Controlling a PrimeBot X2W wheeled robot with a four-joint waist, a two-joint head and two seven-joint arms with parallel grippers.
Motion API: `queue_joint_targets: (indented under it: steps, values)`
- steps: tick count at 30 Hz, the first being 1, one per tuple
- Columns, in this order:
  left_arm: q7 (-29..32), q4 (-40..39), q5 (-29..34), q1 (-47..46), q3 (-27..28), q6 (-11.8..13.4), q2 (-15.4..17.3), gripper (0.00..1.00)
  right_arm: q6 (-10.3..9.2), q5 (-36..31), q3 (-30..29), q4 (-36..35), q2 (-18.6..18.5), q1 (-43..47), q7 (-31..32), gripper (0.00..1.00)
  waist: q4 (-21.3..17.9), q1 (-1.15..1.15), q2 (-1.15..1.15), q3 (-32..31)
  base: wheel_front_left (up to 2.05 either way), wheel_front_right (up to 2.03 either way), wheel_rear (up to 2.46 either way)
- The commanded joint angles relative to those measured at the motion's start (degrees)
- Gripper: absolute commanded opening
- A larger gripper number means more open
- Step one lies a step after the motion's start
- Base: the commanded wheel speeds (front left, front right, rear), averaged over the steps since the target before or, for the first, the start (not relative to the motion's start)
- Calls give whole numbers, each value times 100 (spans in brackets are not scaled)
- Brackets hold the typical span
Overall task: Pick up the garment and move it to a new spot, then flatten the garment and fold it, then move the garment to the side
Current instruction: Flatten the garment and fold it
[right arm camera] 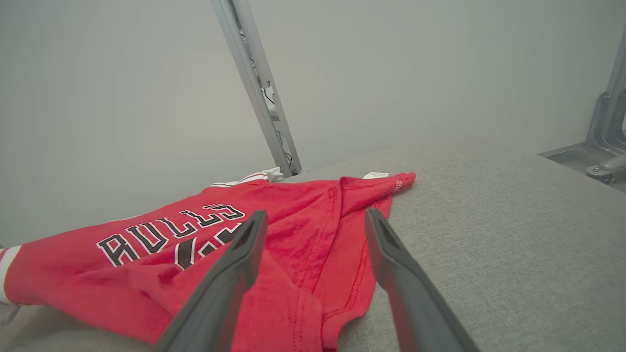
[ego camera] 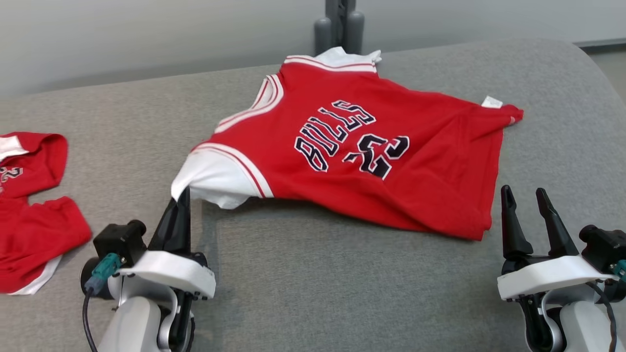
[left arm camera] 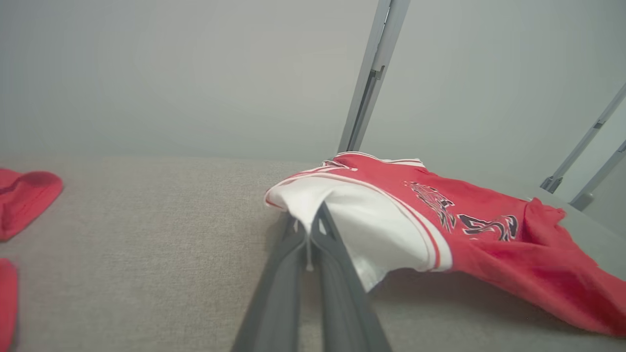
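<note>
The garment (ego camera: 371, 161) is a red jersey with white sleeves and dark "BULLS" lettering, spread on the grey padded table (ego camera: 303, 283). My left gripper (ego camera: 182, 199) is shut on the edge of its white sleeve (left arm camera: 342, 215), which is lifted off the table; the wrist view shows the sleeve pinched between the closed fingers (left arm camera: 313, 234). My right gripper (ego camera: 527, 198) stands open just right of the jersey's near hem corner, nothing between its fingers. In the right wrist view the hem (right arm camera: 313, 293) lies below the spread right gripper (right arm camera: 315, 225).
A second red garment (ego camera: 29, 210) lies crumpled at the table's left edge. A grey post (ego camera: 340, 24) stands behind the table by the jersey's far sleeve. The wall is close behind, and the table rounds off at the far right.
</note>
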Motion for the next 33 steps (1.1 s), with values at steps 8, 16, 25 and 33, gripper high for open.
queue_joint_targets:
  steps: [8,16,25,33]
  values:
    - [764,-412,39,679,-260,181,117,0,-2,-49,38,144,29,40,24,100,326,0,0,-220,0,0,0]
    - [585,-520,187,596,-235,501,80,100,-2,-80,73,183,29,19,91,100,295,0,0,-234,0,0,0]
    - [28,-663,110,539,-387,422,-57,100,-2,-20,-73,329,13,96,432,100,378,0,0,-258,0,0,0]
    - [-76,-529,63,511,-813,301,-148,100,-2,101,-120,631,-161,-334,1063,100,689,0,0,-69,0,0,0]
